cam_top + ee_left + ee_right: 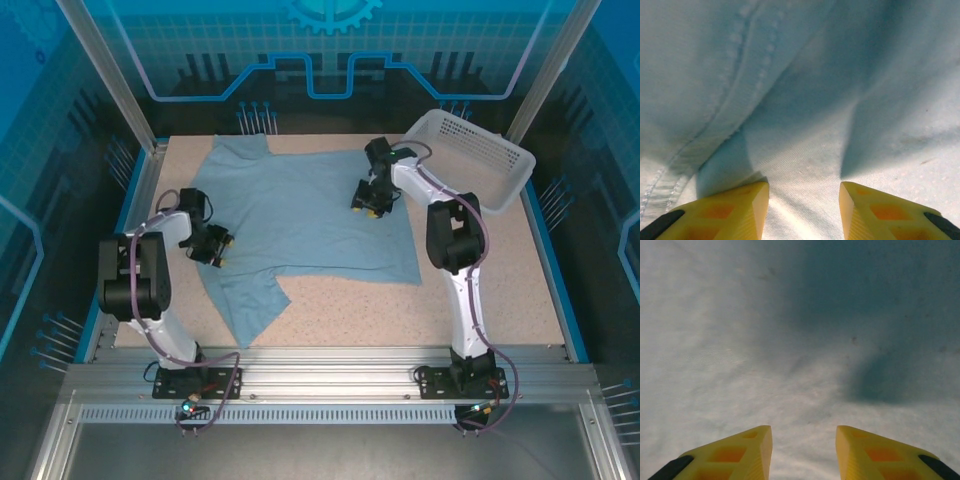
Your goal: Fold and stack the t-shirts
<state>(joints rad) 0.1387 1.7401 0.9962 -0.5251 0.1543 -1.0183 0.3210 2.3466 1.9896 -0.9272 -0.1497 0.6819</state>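
Rightward, a white basket stands near the t-shirt.

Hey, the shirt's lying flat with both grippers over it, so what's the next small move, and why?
Probably lower the left gripper and close it on the t-shirt near its edge. Its jaws stand apart over the cloth, a stitched seam lies just ahead of them, and nothing is pinched yet. The right gripper is likewise open over plain fabric.

basket blocking far-right corner, bare table right of t-shirt
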